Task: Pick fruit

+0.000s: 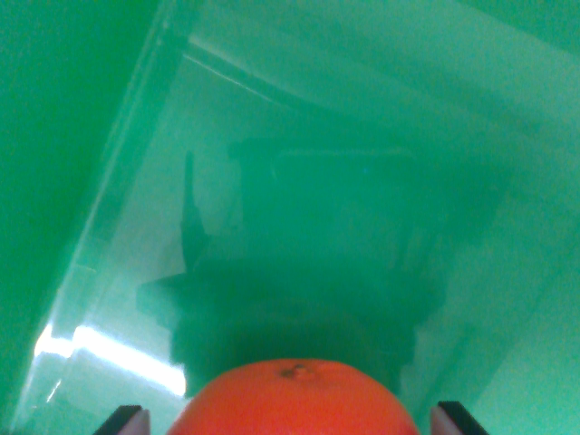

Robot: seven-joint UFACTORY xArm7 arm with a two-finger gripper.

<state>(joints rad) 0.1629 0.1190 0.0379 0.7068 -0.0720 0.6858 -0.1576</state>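
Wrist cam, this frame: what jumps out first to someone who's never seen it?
The orange fruit at the bottom centre, bright against an all-green scene, with its stem dimple facing the camera. It sits between the two dark tips of the pincer, which show only at the frame's lower corners. Behind it, a clear plastic container runs diagonally, catching white glare at lower left and a dark shadow of the arm across its middle.

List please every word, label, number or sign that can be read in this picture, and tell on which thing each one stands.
None: no word, number, label or sign shows anywhere in the wrist view.
Orange: plain skin with a small dark stem mark only, no sticker.
Clear container: bare walls with light glare and a dark reflection, no print.
Green surface: plain.
Gripper: only the fingertips show, unmarked.
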